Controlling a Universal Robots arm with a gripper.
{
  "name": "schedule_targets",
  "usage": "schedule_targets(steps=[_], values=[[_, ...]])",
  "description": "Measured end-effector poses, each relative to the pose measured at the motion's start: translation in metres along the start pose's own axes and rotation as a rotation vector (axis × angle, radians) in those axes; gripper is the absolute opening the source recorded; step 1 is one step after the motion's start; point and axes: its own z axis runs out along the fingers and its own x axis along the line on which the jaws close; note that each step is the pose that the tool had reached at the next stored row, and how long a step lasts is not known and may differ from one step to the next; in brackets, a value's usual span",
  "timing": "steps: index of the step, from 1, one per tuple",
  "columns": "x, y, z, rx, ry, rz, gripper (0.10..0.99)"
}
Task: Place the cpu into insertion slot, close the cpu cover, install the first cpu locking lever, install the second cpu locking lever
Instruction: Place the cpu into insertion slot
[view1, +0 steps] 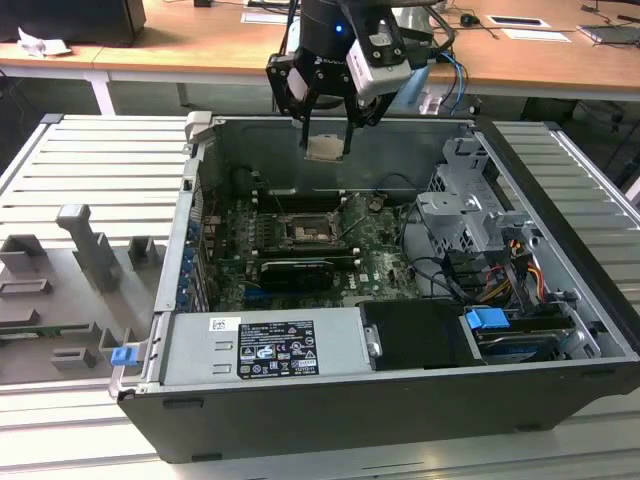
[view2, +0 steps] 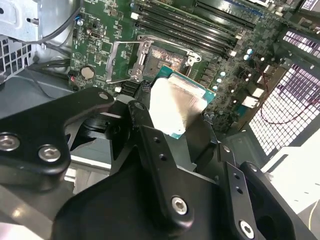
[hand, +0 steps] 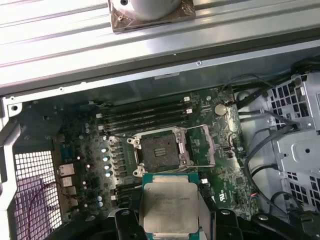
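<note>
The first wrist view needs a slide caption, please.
The tool grips the chip, not yet seated in the open socket on the board.

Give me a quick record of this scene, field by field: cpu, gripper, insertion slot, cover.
cpu: held over the open computer case, metal face showing, apart from the motherboard
gripper: fingers shut on the cpu
insertion slot: empty
cpu cover: swung open beside the insertion slot
task state: cpu not yet in the insertion slot
</note>
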Motion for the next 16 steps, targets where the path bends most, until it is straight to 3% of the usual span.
schedule_targets(steps=[16], values=[[0.0000,-0.0001,0.0005,-0.003,-0.0120,0.139,0.525]])
